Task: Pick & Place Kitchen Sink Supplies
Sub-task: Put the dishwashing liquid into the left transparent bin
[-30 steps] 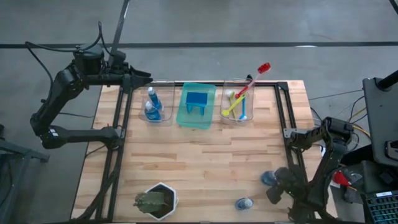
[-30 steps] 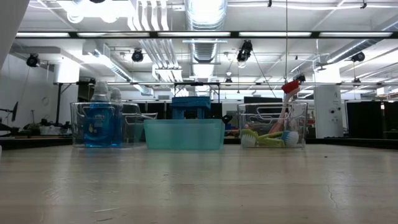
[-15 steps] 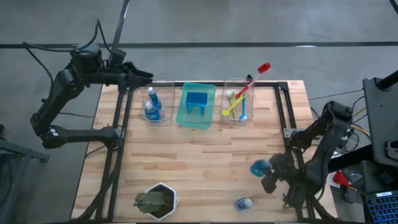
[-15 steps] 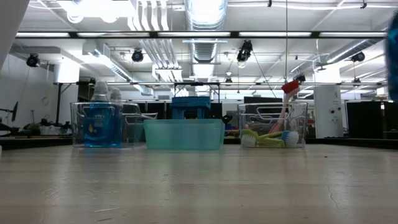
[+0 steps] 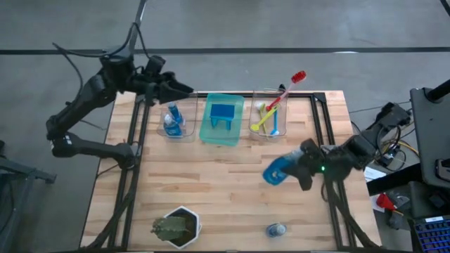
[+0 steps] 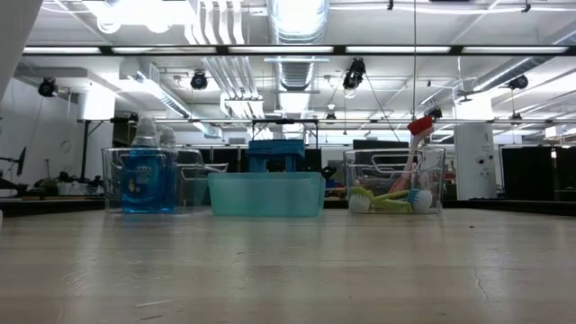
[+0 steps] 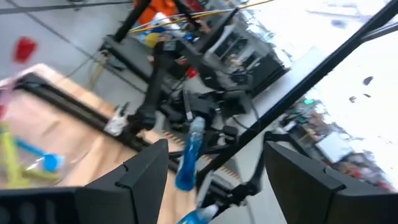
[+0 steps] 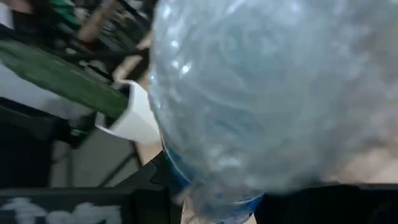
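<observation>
From above, the right gripper (image 5: 294, 171) is clamped on a small blue bottle (image 5: 275, 171), carrying it lying sideways above the table (image 5: 232, 190), over the right half and between the far and near edges. A second loose bottle (image 5: 275, 229) rests near the near edge, right of centre. The left gripper (image 5: 184, 91) hangs over the far-left corner with its fingers spread and nothing in them, just above a clear bin (image 5: 179, 119) at the far edge that holds two upright blue bottles (image 5: 171, 119). Beside that bin, at the middle of the far edge, a green tray (image 5: 222, 118) holds a blue stool-shaped object. Further right along the far edge a second clear bin (image 5: 270, 116) holds the dish brushes (image 5: 271, 112): the red one (image 5: 290, 85) sticks out over the rim, the yellow-green and blue ones lie inside. A plant in a white pot (image 5: 177, 225) stands near the near-left corner.

From table height, neither gripper shows. The left bin (image 6: 153, 180) with its blue bottle (image 6: 144, 178), the tray (image 6: 266, 193) with the blue stool-shaped object above its rim, and the brush bin (image 6: 396, 180) stand in a row along the far edge.

The left wrist view shows the left arm's own fingers (image 7: 143, 180) wide apart, and beyond them the carried bottle (image 7: 188, 155) by the right arm.

In the right wrist view the gripped bottle (image 8: 267, 93) fills nearly the whole frame; the white pot (image 8: 132, 118) shows past it.
</observation>
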